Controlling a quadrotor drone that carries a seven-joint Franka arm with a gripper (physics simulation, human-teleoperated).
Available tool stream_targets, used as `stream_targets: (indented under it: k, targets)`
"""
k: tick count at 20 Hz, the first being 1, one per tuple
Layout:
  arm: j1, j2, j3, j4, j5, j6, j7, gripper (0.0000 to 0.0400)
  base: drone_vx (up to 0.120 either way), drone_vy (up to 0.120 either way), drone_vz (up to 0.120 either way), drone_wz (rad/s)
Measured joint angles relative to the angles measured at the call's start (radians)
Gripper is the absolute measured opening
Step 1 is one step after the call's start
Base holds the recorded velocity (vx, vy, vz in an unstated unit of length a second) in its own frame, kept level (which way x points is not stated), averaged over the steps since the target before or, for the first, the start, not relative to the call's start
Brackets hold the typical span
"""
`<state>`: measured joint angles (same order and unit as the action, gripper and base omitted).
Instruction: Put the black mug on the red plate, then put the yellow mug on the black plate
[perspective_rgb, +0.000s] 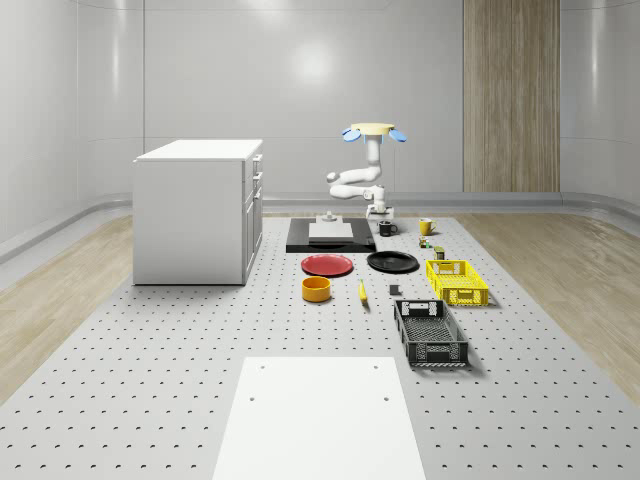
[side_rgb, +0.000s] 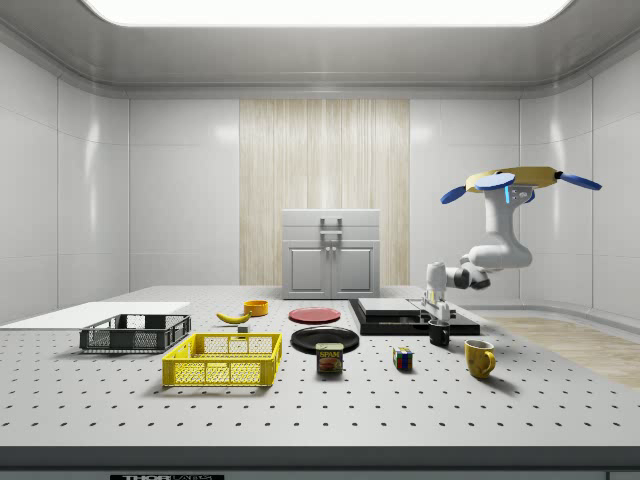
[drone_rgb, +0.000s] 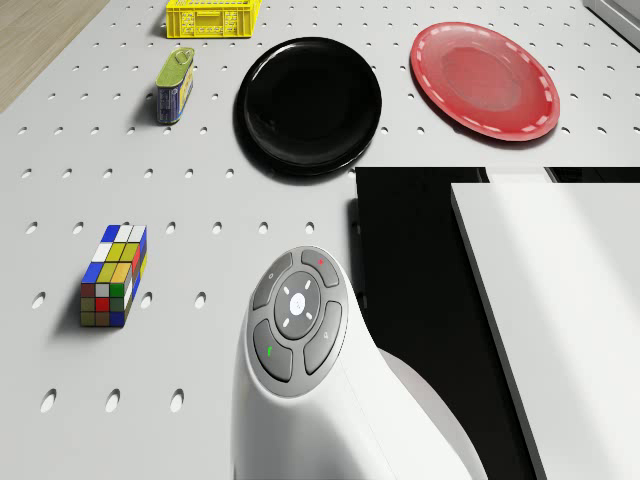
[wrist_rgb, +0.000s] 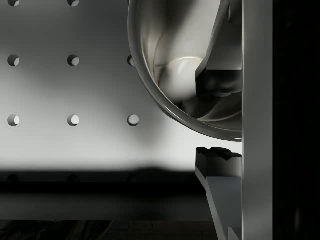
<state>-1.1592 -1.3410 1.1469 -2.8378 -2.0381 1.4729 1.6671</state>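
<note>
Black mug (wrist_rgb: 185, 65) directly under end effector (wrist_rgb: 216, 115), upright on surface (wrist_rgb: 75, 90), beside dark slab. Fingers (wrist_rgb: 212, 157) straddle rim wall, one inside cup, one outside; narrow gap, seemingly not yet clamped. Mug judged rigid, light, glossy, likely slippery; rim wall best hold. Drone (perspective_rgb: 373, 130) hovers above slab edge. Black plate (drone_rgb: 308, 104), red plate (drone_rgb: 486, 80) beyond mug; yellow mug (side_rgb: 479, 357) off to one side.
</note>
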Motion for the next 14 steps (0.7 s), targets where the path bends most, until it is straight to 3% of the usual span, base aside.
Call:
stream_targets:
  k: [5, 11, 14]
  targets:
    - [-0.002, -0.003, 0.034, -0.01, 0.034, -0.011, 0.007, 0.0117, 0.0, 0.0, 0.0, 0.0]
    - [-0.007, -0.003, 0.11, -0.027, 0.108, -0.036, 0.02, 0.0112, 0.0, 0.0, 0.12, 0.0]
    - [-0.011, -0.007, 0.133, -0.031, 0.131, -0.039, 0.025, 0.0111, 0.12, -0.107, 0.12, 0.0]
